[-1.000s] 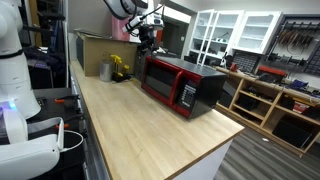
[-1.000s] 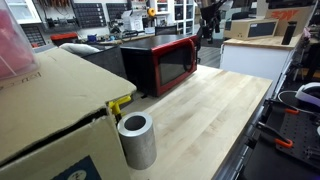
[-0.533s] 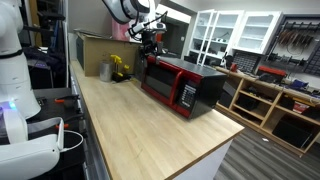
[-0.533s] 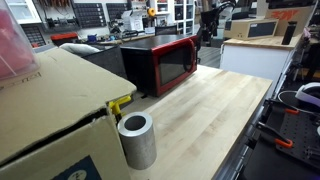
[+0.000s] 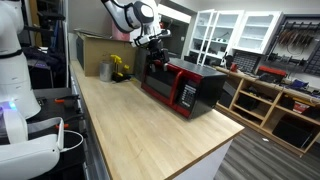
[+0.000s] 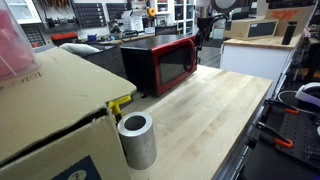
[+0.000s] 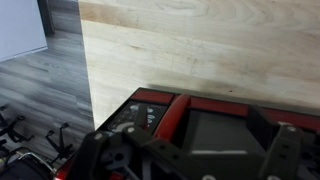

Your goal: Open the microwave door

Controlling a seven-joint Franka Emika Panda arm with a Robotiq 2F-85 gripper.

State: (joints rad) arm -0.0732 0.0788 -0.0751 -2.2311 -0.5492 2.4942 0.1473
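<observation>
The microwave [image 5: 185,85] stands on the wooden table [image 5: 140,130], black casing and glossy red front. Its microwave door [image 6: 176,64] lies flush and shut in both exterior views. My gripper [image 5: 156,58] hangs just above the far end of the microwave, also seen as the dark gripper [image 6: 204,33] behind it. In the wrist view the gripper [image 7: 197,162] is open, fingers [image 7: 100,152] spread wide, nothing between them. Below them lie the door's dark window [image 7: 215,135], the red handle [image 7: 172,118] and the control strip [image 7: 140,118].
A brown cardboard box [image 5: 100,48] and a yellow object [image 5: 120,68] sit at the table's far end. A grey cylinder [image 6: 137,140] stands by the box. White glass-fronted cabinets [image 5: 232,30] and wooden shelves [image 5: 270,100] lie beyond the table edge.
The arm has moved the gripper lower and closer over the microwave's far end. The jaws stayed open and the door stayed shut.
</observation>
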